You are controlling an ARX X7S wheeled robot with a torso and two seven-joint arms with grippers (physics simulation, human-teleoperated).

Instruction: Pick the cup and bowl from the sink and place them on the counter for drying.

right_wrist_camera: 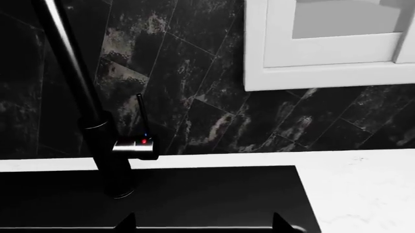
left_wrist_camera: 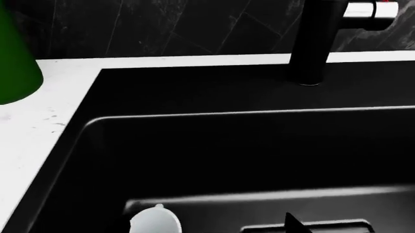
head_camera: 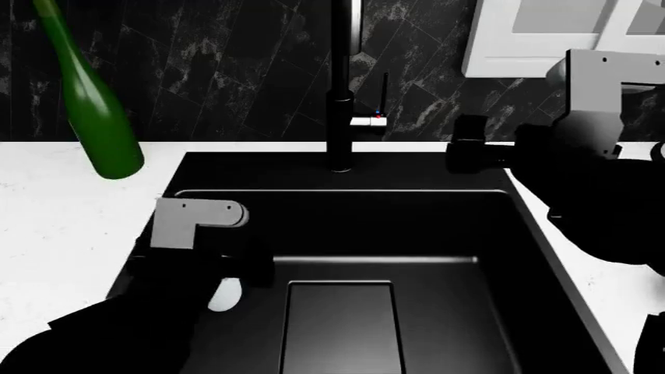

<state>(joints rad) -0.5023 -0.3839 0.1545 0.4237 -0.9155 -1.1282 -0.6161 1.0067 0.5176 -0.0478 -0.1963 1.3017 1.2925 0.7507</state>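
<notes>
The black sink [head_camera: 437, 234] fills the middle of the head view. A small white rounded thing, seemingly the cup [head_camera: 223, 294], lies at the left of the sink floor. My left gripper [left_wrist_camera: 214, 225] is down in the basin, jaws wide apart. The cup [left_wrist_camera: 154, 222] sits at one side of the gap, hiding that fingertip. I cannot tell whether it touches. The other fingertip [left_wrist_camera: 293, 223] shows black. The bowl is not in view. My right gripper [right_wrist_camera: 204, 224] is open and empty, raised over the sink's back right corner [head_camera: 457, 154].
A tall black faucet [head_camera: 341, 93] stands at the sink's back edge. A green bottle [head_camera: 99, 117] stands on the white counter [head_camera: 62, 226] at the back left. A rectangular panel [head_camera: 341, 327] lies in the sink floor. White cabinet [right_wrist_camera: 324, 43] hangs above the right counter.
</notes>
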